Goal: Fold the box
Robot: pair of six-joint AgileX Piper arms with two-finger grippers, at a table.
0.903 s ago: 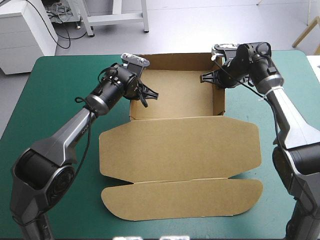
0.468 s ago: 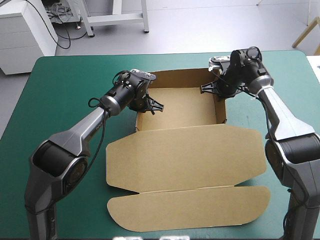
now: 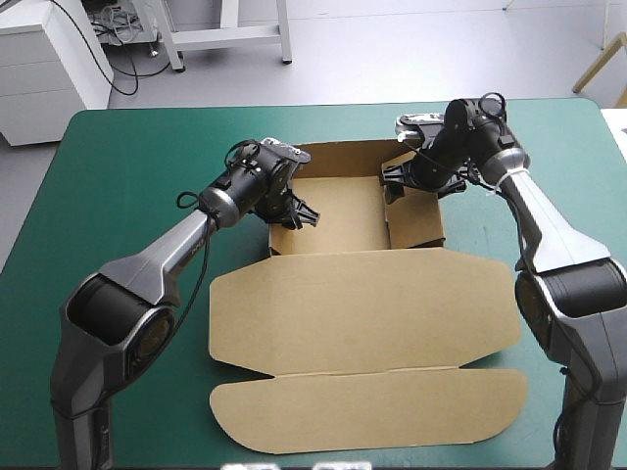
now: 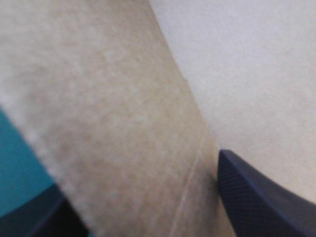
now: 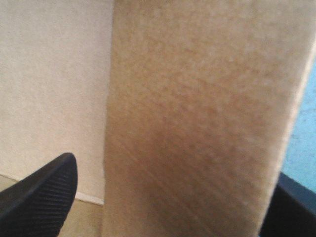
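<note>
A teal-green table cover (image 3: 118, 176), seemingly smooth throughout.

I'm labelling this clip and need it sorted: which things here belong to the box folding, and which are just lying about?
Part of the job:
the box, its lid flat on the table
the left pincer, open at the box's left wall
the right pincer, open at its right wall

Just there:
the teal-green table cover
</note>
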